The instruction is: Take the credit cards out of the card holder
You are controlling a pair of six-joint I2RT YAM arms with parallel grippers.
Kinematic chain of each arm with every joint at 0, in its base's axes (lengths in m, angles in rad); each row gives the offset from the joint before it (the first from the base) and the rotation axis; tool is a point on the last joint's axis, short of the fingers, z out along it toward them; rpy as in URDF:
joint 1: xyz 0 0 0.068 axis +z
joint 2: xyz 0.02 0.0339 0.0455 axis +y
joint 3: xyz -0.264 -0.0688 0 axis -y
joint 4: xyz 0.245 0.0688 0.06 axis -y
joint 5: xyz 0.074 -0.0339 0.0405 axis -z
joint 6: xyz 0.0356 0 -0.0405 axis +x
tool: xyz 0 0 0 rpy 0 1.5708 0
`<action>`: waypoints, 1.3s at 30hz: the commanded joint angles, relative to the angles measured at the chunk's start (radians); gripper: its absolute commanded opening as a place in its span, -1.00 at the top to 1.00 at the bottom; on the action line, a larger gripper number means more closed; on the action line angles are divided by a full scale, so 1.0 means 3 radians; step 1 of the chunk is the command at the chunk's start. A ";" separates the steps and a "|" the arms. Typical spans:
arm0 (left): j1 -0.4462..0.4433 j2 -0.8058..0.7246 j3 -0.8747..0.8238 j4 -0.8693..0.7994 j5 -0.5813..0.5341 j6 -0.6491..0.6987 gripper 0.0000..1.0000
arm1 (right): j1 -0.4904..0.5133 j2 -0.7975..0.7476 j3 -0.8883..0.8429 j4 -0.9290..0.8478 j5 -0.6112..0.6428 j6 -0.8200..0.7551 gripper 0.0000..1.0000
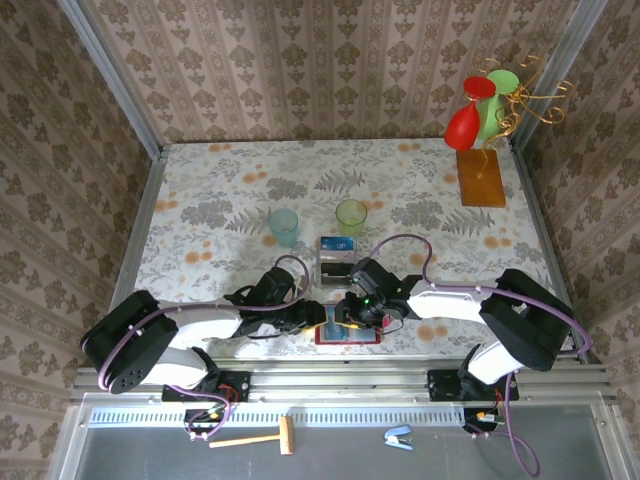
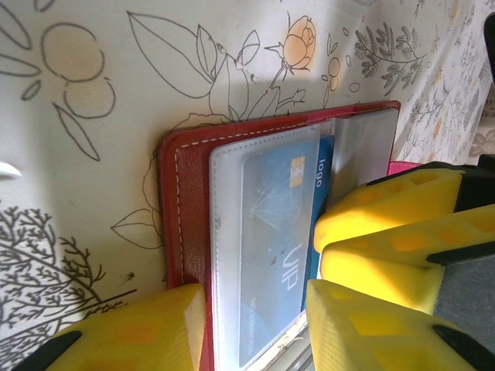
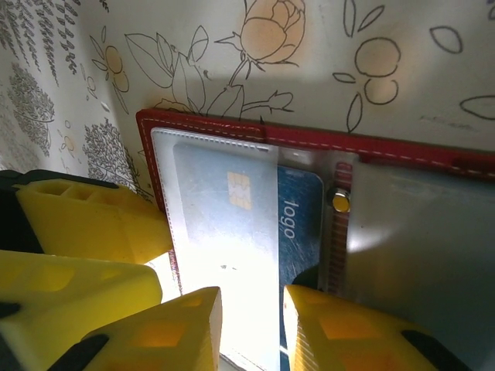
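Observation:
The dark-red card holder [image 1: 379, 339] lies open and flat by the table's front edge. Its left half [image 2: 182, 201] carries a clear pocket with a blue credit card [image 2: 271, 232] inside. The card's bare blue edge marked "logo" [image 3: 298, 224] pokes out toward the spine. My left gripper [image 1: 328, 322] [image 2: 254, 301] stands open over the pocket's near end, one finger at the red cover, the other by the card's edge. My right gripper [image 1: 352, 312] [image 3: 251, 301] is open too, its fingertips straddling the card's near end. Nothing is clamped. Glare hides the pocket's lower part.
A tab with a brass snap [image 3: 339, 201] sits at the spine, beside a grey pocket [image 3: 418, 247]. Behind the holder stand a clear box [image 1: 337, 258], a teal cup [image 1: 284, 226] and a green cup [image 1: 351, 215]. A wooden stand with red and green shapes [image 1: 480, 175] is far right. The metal rail [image 1: 350, 368] runs just in front.

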 commanded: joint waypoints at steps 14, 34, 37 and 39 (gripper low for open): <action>0.0082 -0.0039 -0.0095 -0.0070 0.0013 0.0068 0.20 | 0.0026 -0.0079 0.0223 -0.0482 0.0166 -0.0210 0.45; -0.0067 -0.0076 0.0269 -0.0231 -0.0069 0.0069 0.32 | -0.0120 -0.0254 0.0058 -0.0279 0.0056 -0.0186 0.45; -0.0111 0.0053 0.0269 -0.0121 -0.0069 0.0038 0.39 | -0.0145 -0.0244 0.0019 -0.0225 0.0016 -0.0187 0.46; -0.0126 0.0118 0.0257 -0.0062 -0.0069 0.0023 0.46 | -0.0163 -0.0224 0.0000 -0.0193 -0.0019 -0.0187 0.46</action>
